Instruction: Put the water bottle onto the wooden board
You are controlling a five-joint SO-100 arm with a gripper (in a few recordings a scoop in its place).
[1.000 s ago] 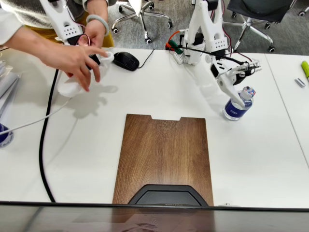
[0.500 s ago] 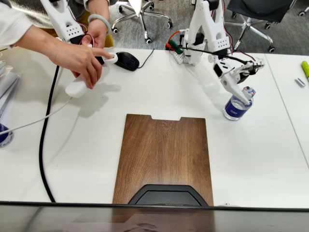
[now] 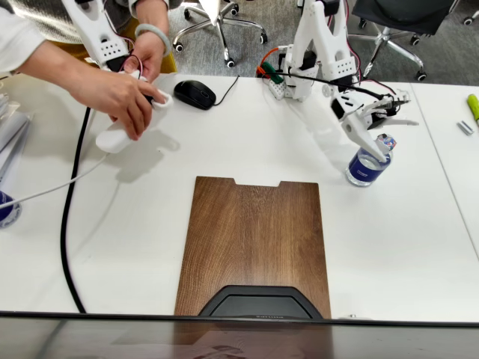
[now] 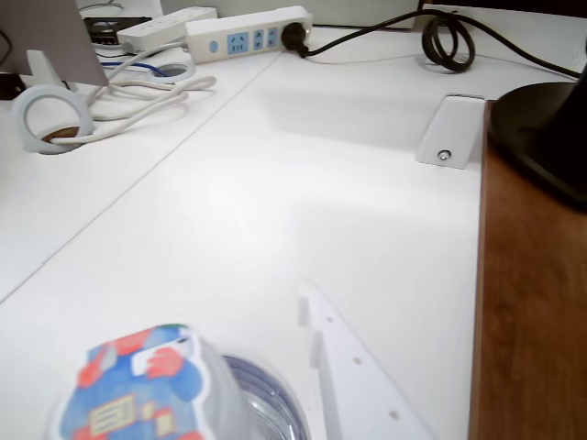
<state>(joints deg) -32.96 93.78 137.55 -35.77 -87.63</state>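
The water bottle [image 3: 367, 164], clear with a blue label band, stands upright on the white table to the right of the wooden board [image 3: 254, 239]. My white gripper [image 3: 383, 133] hangs over it, open. One finger [image 3: 364, 140] slants down against the bottle's left side, and the other jaw is spread out to the upper right. In the wrist view the bottle's cap [image 4: 138, 390], with a colourful sticker on it, sits at the lower left beside that finger [image 4: 358, 385]. The board's edge [image 4: 532, 302] runs along the right.
A black stand base [image 3: 260, 303] rests on the board's near end. A black mouse [image 3: 195, 93] and a person's hands are at the back left, and a black cable [image 3: 67, 224] runs down the left. A green pen [image 3: 473, 106] lies far right. A power strip [image 4: 248, 32] shows in the wrist view.
My gripper has shifted slightly to the right at the bottle's top. The bottle stays in the same spot. The person's hand at the upper left has moved a little.
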